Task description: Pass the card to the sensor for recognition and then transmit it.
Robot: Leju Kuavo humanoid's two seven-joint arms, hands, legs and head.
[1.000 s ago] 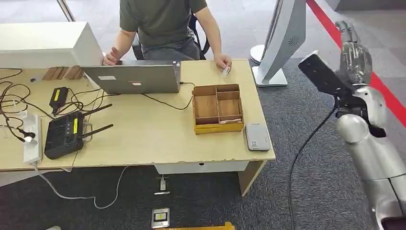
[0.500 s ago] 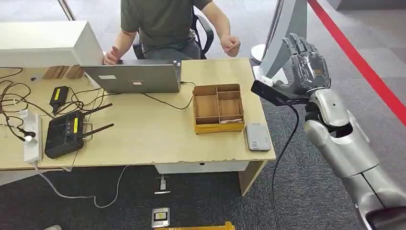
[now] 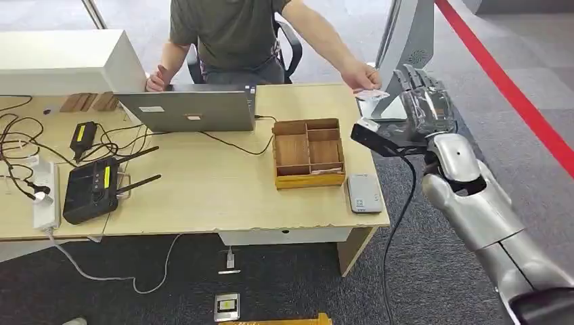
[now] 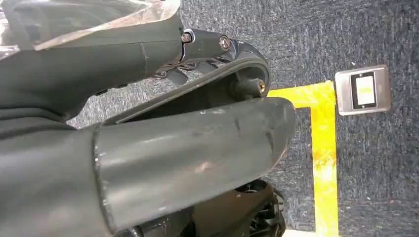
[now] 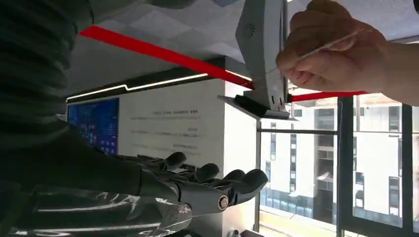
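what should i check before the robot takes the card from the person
1. Card offered: ok, the person's hand holds it out near the right hand.
2. Right hand free: ok, fingers apart, holding nothing.
3. Contact with the card: not ok, the two are apart.
4. Sensor unobstructed: ok, it lies bare on the table beside the wooden tray.
5. Left hand: ok, it hangs open and still over the floor.

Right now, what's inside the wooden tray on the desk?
The wooden tray has several compartments; most look bare. A thin flat item, maybe a card, lies in the near right one. The near wall hides the front strip.
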